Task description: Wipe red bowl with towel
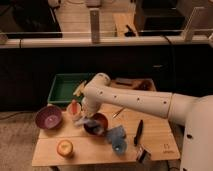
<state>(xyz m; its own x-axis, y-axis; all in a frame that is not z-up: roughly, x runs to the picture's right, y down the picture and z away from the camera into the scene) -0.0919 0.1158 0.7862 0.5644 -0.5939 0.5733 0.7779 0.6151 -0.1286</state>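
I see a light wooden table point(160, 142). The smooth white robot arm point(135, 100) reaches across it from the right and hides the middle of its back half. A green rectangular tray point(62, 90) sits back left. A round purple bowl with a pale inside point(48, 118) stands at the left edge. The small round dark red bowl point(97, 124) is mid-table, with the gripper point(83, 118) at its left rim; open or closed, I cannot tell. The soft, crumpled light blue towel point(118, 139) lies just right of that bowl. A round orange-yellow fruit point(65, 147) sits front left, and a slim black tool point(138, 132) lies beside the towel.
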